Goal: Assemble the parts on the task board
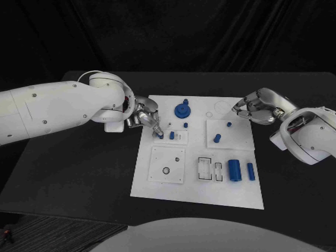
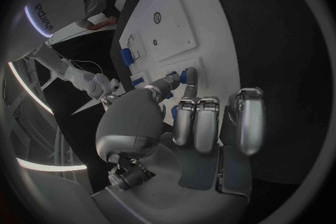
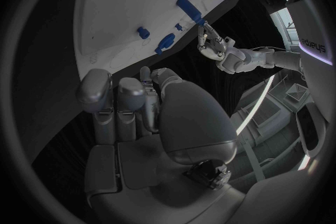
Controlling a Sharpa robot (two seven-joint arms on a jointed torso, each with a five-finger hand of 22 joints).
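The white task board (image 1: 202,189) lies mid-table. My left hand (image 1: 144,118) reaches over its left part and pinches a small blue peg (image 1: 161,135) between thumb and a finger, low over the board; the left wrist view shows this peg (image 2: 187,75) at the fingertips of that hand (image 2: 182,123). Beside it stands another small peg (image 1: 171,135). A blue gear-like disc (image 1: 183,110) sits at the far side. My right hand (image 1: 259,107) hovers at the board's far right corner, fingers curled in with nothing in them, as the right wrist view (image 3: 154,117) confirms.
Two blue cylinders (image 1: 234,169) (image 1: 250,171) lie at the board's near right beside empty slots (image 1: 208,169). More small pegs (image 1: 216,138) (image 1: 229,124) stand on the right half. A square inset with a hole (image 1: 168,164) sits near left. Black table (image 1: 77,173) surrounds the board.
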